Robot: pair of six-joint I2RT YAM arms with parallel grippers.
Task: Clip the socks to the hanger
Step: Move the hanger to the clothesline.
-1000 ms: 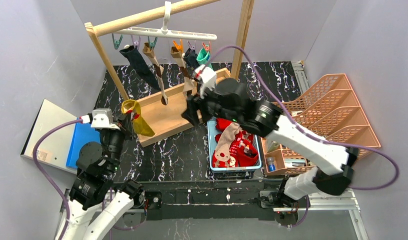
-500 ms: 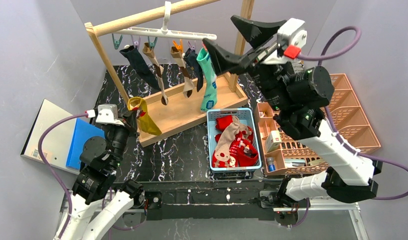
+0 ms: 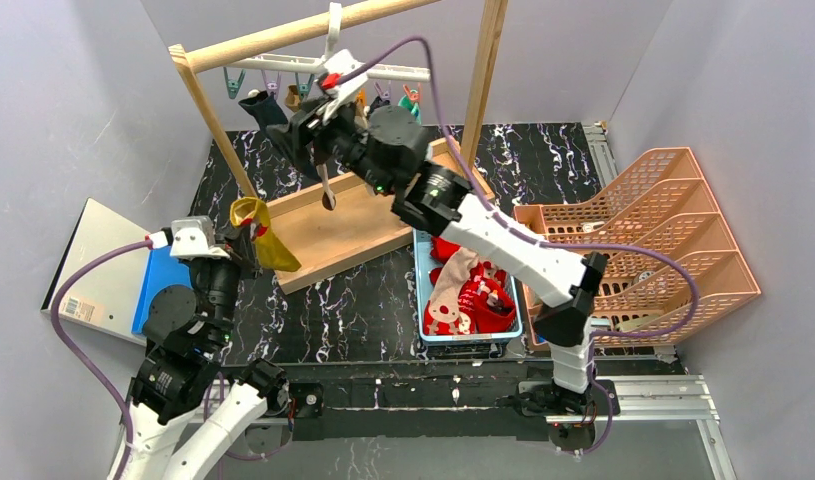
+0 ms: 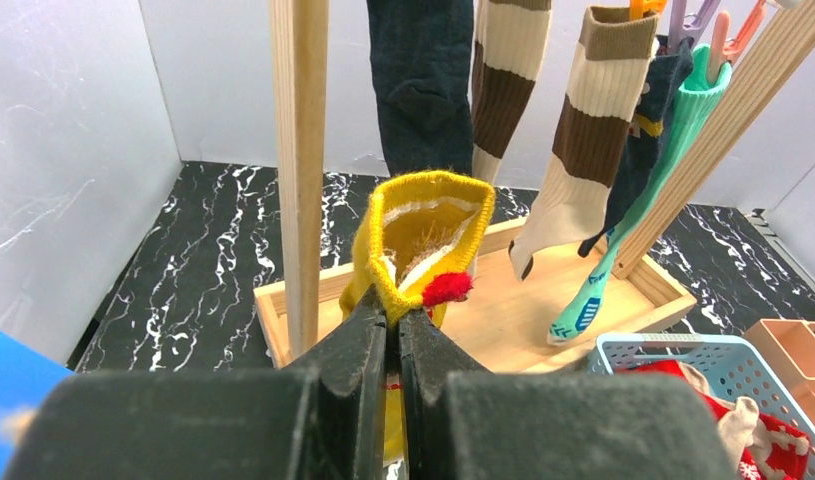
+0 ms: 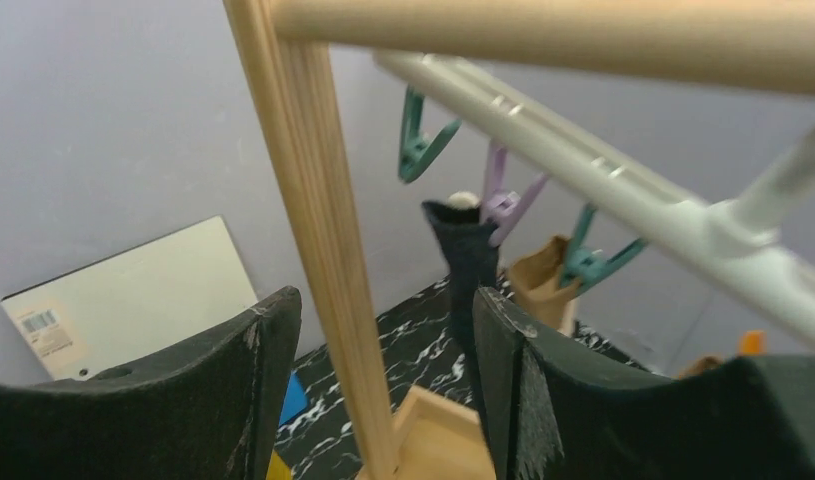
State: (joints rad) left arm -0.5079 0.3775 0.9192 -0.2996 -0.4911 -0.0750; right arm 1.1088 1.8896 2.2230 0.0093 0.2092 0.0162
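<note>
Furthest left, the left gripper (image 3: 241,238) is clamped tight on the mustard yellow sock (image 3: 264,236). In the left wrist view the fingertips (image 4: 375,335) pinch the fabric just below the cuff. The open cuff, with its red tuft, stands above the left gripper (image 4: 395,338), and the rest of the mustard yellow sock (image 4: 423,235) drops out of sight beneath the fingers. From above, that sock hangs just right of the gripper, over the near left corner of the wooden tray (image 3: 348,228).

Right of it and farther back stands the wooden rack (image 3: 208,110). The right gripper (image 3: 303,140) is raised beside the hanger (image 3: 388,71), which hooks over the rack's rail. The right gripper (image 5: 383,305) has its jaws spread wide and grips nothing. The rack's upright shows in the gap between them.

On the hanger (image 5: 583,165), a teal clip (image 5: 420,140) hangs at the left end. Next, a purple clip (image 5: 508,197) bites the navy sock (image 5: 473,262). The brown-and-beige socks (image 4: 595,130) and the teal-green sock (image 4: 651,195) hang farther right.

Near and to the right, a blue basket (image 3: 419,292) holds red socks (image 3: 483,300). An orange organiser (image 3: 683,225) sits at the far right.
</note>
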